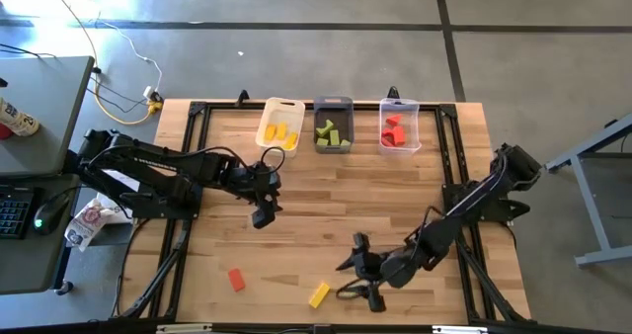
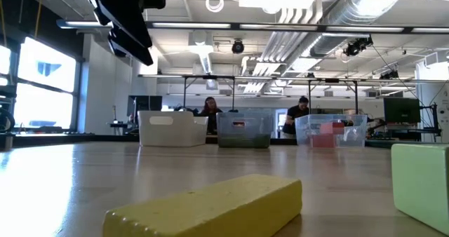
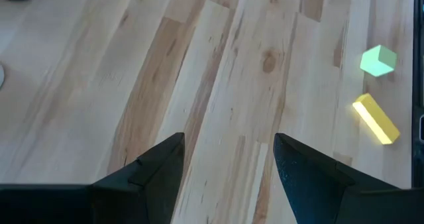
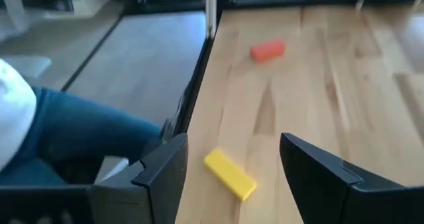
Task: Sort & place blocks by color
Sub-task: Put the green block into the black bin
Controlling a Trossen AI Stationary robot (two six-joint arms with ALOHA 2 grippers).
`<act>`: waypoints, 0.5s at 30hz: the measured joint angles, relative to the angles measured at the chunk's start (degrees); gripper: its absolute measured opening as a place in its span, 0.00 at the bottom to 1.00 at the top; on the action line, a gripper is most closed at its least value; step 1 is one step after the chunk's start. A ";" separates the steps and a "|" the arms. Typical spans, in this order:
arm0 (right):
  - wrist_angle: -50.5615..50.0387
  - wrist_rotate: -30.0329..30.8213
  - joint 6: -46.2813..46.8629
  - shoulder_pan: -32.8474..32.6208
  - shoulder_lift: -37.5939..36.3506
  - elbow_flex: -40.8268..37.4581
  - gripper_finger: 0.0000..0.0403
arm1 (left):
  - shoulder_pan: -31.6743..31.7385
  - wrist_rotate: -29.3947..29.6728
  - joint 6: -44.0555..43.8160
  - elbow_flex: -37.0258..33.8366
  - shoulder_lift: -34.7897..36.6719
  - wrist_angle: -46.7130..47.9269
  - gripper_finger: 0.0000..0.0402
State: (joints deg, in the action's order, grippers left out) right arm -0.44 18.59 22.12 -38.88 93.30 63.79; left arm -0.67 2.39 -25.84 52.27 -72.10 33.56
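Three blocks sit loose on the table near its front edge: a red block (image 1: 236,279) (image 4: 267,50), a yellow block (image 1: 319,294) (image 4: 230,174) (image 2: 210,205) and a light green block (image 3: 378,59) (image 2: 421,184). My right gripper (image 1: 352,273) (image 4: 232,144) hangs open above the table just right of the yellow block, pointing toward it. My left gripper (image 1: 263,213) (image 3: 228,154) hovers open over bare wood at the table's middle left. Neither holds anything.
Along the far edge stand a white bin (image 1: 279,126) with yellow blocks, a grey bin (image 1: 333,126) with green blocks and a clear bin (image 1: 399,126) with red blocks. A person's leg in jeans (image 4: 73,134) shows beyond the table's front edge.
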 joint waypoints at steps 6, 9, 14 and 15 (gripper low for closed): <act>-3.44 0.07 3.88 -1.84 3.13 0.00 0.56 | 0.00 0.02 -2.74 0.00 0.00 -0.56 0.54; -4.49 0.26 5.80 -2.37 4.85 0.00 0.56 | 0.00 0.02 -3.07 0.00 0.00 -0.63 0.54; -5.77 0.20 8.86 -2.55 7.80 0.00 0.56 | -0.02 0.01 -3.51 0.00 0.00 -0.72 0.54; -6.06 -0.05 9.62 -2.55 8.42 0.00 0.56 | -0.02 0.01 -3.82 0.00 0.00 -0.72 0.54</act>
State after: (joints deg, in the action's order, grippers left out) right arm -6.50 18.55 31.74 -41.43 101.72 63.79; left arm -0.69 2.40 -29.66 52.27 -72.10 32.84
